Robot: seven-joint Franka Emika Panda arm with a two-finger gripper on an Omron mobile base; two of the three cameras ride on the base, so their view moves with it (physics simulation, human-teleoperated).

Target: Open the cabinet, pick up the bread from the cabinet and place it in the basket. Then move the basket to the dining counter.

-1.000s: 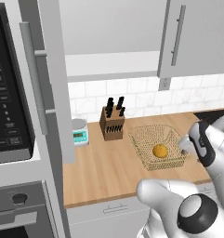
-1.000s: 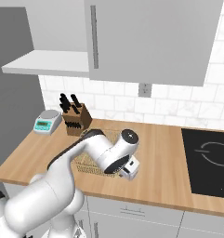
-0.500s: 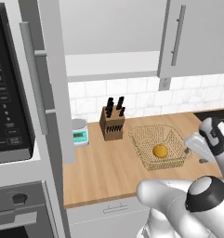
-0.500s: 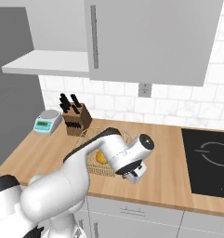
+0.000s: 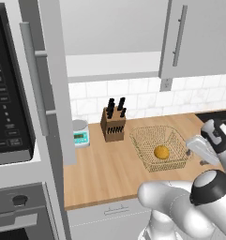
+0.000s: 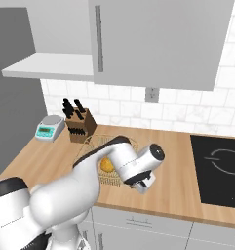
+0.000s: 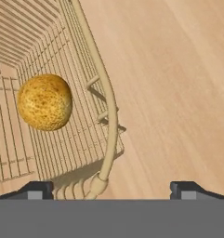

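The tan wire basket (image 5: 171,136) stands on the wood counter, and the round golden bread (image 5: 161,152) lies on its floor. My gripper (image 5: 197,144) hangs low at the basket's right side, open and holding nothing. In the hand view the basket's rim (image 7: 105,97) runs up between my two wide-apart fingertips (image 7: 37,189), with the bread (image 7: 43,102) inside to the left. From the right base view the bread (image 6: 107,165) and basket (image 6: 109,179) peek out behind my arm, and the gripper (image 6: 145,186) points down at the counter. The cabinet door (image 5: 48,79) stands swung open. The dining counter is out of view.
A knife block (image 5: 113,123) and a small kitchen scale (image 5: 79,133) stand by the tiled wall left of the basket. A black hob (image 6: 221,168) lies to the right. A closed grey door (image 5: 199,37) hangs above. The oven unit (image 5: 11,117) fills the left.
My hand has swung right, from over the basket to its right rim, and dropped a little. The bread and basket have stayed put.
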